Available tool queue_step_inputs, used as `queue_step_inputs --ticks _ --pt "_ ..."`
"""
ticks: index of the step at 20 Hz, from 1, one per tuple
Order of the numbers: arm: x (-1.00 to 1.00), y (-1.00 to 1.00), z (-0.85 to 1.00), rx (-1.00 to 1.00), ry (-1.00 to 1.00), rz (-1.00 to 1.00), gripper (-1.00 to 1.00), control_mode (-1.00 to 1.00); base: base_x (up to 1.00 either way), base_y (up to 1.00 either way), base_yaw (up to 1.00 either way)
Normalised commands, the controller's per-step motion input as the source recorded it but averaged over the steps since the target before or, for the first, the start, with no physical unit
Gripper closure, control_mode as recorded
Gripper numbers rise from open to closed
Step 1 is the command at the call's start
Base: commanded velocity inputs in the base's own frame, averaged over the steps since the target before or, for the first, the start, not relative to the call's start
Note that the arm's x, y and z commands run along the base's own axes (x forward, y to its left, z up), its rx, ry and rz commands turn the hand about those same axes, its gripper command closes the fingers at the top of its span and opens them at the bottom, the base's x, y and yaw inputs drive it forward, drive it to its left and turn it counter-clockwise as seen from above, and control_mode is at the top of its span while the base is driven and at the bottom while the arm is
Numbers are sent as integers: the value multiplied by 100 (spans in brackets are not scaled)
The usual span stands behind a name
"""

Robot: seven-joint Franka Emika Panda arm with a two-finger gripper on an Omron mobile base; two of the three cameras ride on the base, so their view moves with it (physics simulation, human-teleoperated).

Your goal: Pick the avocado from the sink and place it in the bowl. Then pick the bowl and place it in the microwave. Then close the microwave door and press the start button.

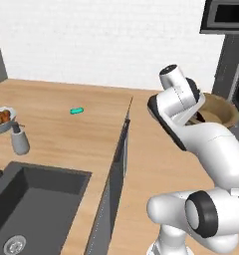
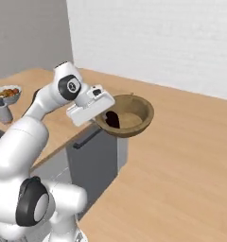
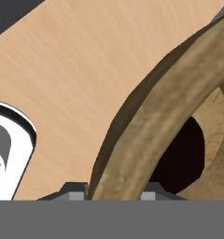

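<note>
My gripper [image 2: 103,119] is shut on the near rim of the light-brown wooden bowl [image 2: 129,115], which it holds in the air just past the counter's edge. The dark avocado [image 2: 112,119] lies inside the bowl, close to the fingers. In the hand view the bowl's thick rim [image 3: 165,112] runs between the two fingertips of the gripper [image 3: 114,191], with the avocado [image 3: 184,156] behind it. From the left base view, my arm covers most of the bowl [image 1: 222,110]. The dark grey sink [image 1: 42,191] with its round drain sits at the lower left.
A pale bowl of fruit [image 1: 1,118] and a grey dispenser [image 1: 19,140] stand on the wooden counter [image 1: 66,134] beside the sink. A small teal object [image 1: 76,110] lies farther back. A dark built-in appliance [image 1: 225,16] shows at the upper right.
</note>
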Motion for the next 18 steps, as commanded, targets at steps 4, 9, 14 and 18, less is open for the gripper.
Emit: queue_step_inputs --ticks 4,9,14,18 --pt "0 0 0 0 0 0 100 100 4 -14 -82" --pt "0 0 0 0 0 0 100 100 88 0 -48" --pt "0 0 0 0 0 0 100 100 100 1 -31" --pt "0 0 0 0 0 0 100 100 100 19 -36"
